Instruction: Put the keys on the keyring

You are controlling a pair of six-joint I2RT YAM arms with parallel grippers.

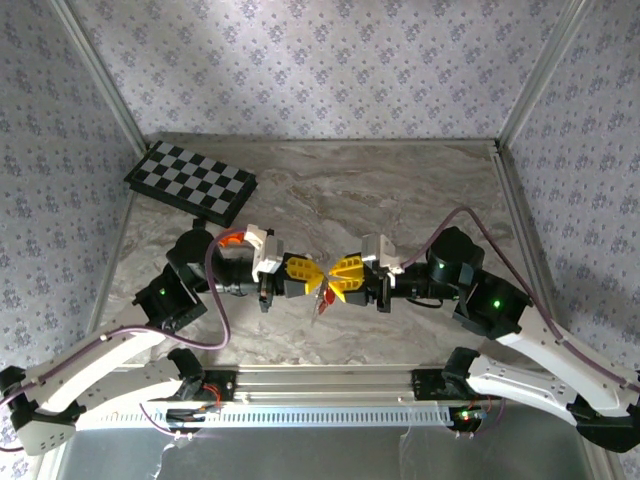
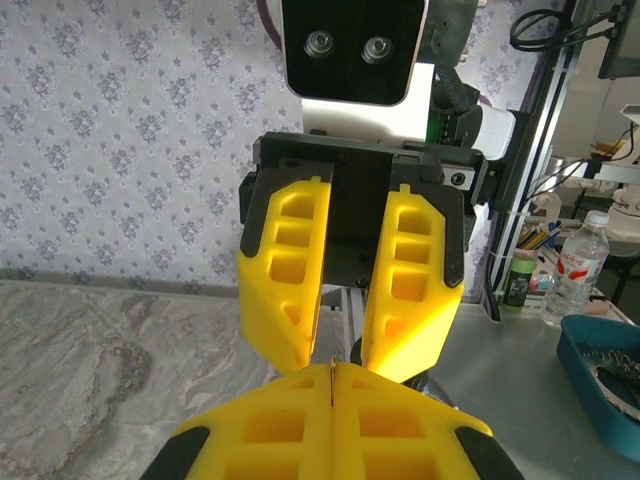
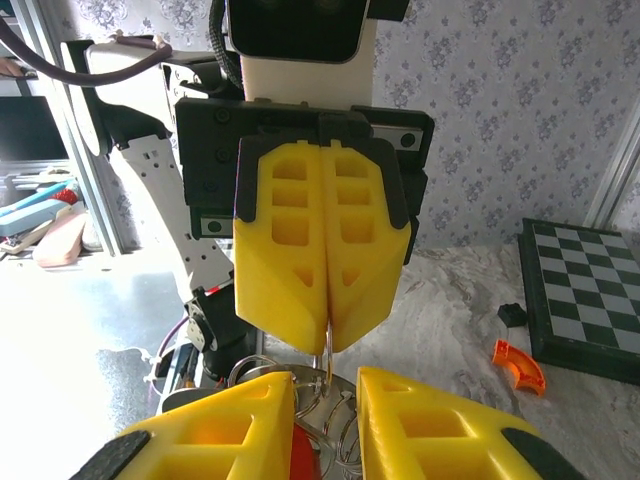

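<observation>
Left gripper [image 1: 318, 279]: fingers pressed together, with a thin wire strand of the keyring [image 3: 330, 400] nipped at their tips [image 2: 331, 368]. It sits to the right of the checkerboard [image 1: 190, 183] and nearer the arm bases.
Right gripper [image 1: 334, 284]: jaws partly apart, tip to tip with the left gripper and farther from the checkerboard.
Keyring: silvery wire loops hang from the left gripper's tips and drop into the gap between the right fingers [image 3: 420, 420].
Keys [image 3: 303, 455]: a red head lies in that gap against one finger and does not span it. From above, a red piece dangles below where the tips meet.
Orange curved piece [image 3: 520, 365]: on the marble tabletop [image 1: 400, 190], just beside the checkerboard's near edge.
Small black block [image 3: 512, 313]: close by the orange piece.
</observation>
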